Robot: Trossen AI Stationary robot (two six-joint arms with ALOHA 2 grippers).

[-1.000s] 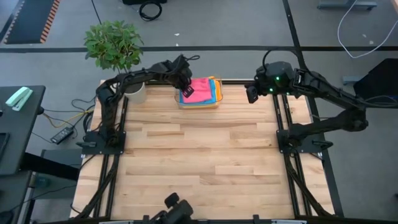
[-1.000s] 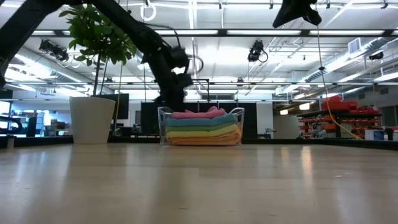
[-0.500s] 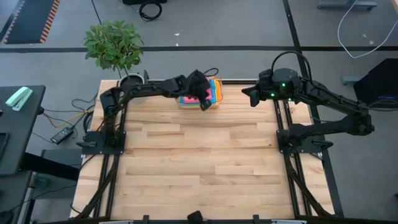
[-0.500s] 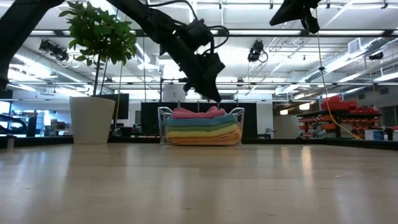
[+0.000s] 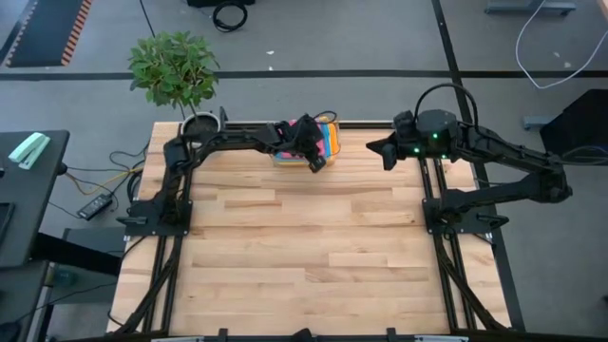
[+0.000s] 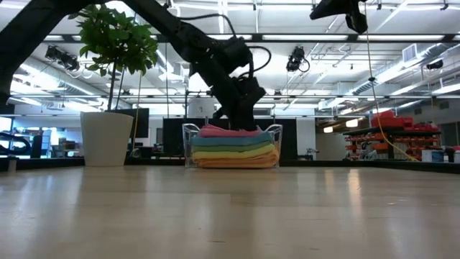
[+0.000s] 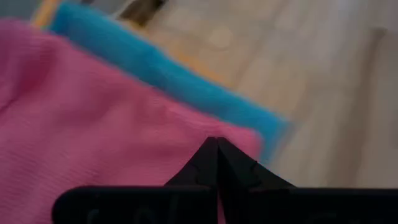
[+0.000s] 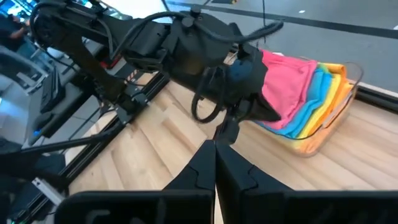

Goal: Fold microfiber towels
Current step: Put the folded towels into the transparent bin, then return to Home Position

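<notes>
A stack of microfiber towels (image 6: 233,150) fills a clear plastic bin (image 6: 188,142) at the table's far edge. A pink towel (image 7: 93,112) lies on top, with blue (image 7: 155,68), green, yellow and orange ones beneath. My left gripper (image 7: 216,143) is shut and slants down over the pink towel's near right corner (image 8: 273,109); it also shows from above (image 5: 314,159). My right gripper (image 8: 215,144) is shut, holds nothing, and hangs high above the table's far right (image 5: 374,147), pointing toward the bin. My left gripper's shut fingertips (image 6: 249,126) stand right at the pink towel's top surface near its right corner, coming slanting down from the table's left. Whether they touch the cloth, I cannot tell.
A leafy plant in a white pot (image 6: 108,137) stands at the far left corner (image 5: 174,71). Bare wooden tabletop (image 5: 304,247) stretches from the bin to the near edge. The arms' black frames run along the left and right sides.
My left gripper has swung from the bin's left side toward the table's right, across the stack, to the pink towel's right corner. It stays shut. My right gripper has tipped a little further down toward the bin. The pink towel's rumpled top has been flattened.
</notes>
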